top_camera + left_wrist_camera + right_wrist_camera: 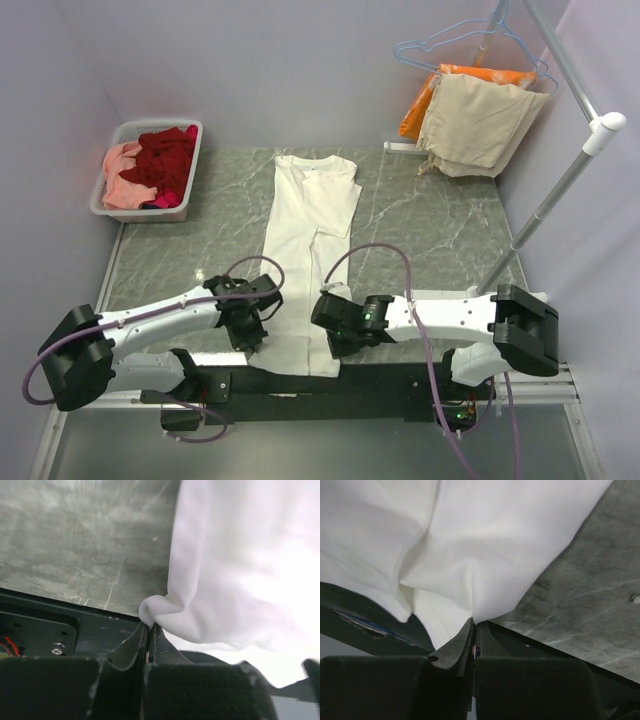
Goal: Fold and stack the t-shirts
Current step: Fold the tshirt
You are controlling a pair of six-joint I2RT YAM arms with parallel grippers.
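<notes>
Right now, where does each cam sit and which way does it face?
Top external: above and behind the bases, looking down on the table and the white t-shirt; left arm and right arm show whole.
Left wrist: on the left arm, looking along the left end effector, shut on the shirt's near edge; its fingers show.
Right wrist: same on the right arm; right end effector shut on that edge.
Shared: all three see the white t-shirt and table.

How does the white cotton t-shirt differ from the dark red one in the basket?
The white t-shirt lies flat in a long strip; the dark red t-shirt sits crumpled in the grey basket. The left gripper and right gripper pinch the white one's near edge, not the red.
</notes>
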